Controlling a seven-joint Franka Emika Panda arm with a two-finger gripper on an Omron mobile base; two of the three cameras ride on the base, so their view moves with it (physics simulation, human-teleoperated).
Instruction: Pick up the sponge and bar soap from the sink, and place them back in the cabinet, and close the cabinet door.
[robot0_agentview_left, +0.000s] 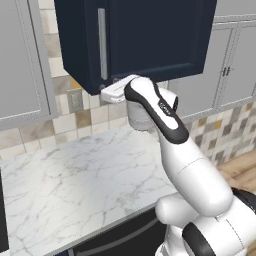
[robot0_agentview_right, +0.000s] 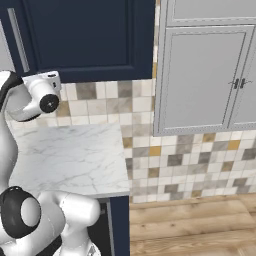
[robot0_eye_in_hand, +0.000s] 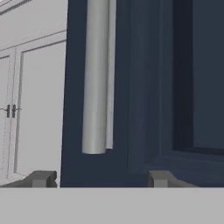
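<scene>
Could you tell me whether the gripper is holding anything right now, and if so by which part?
Nothing is held. In the hand view the gripper stands open just below the lower end of the silver handle on the cabinet door, its fingertips apart and empty.

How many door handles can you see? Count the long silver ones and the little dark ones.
long silver handle: 1
small dark handles: 4
Total: 5
</scene>
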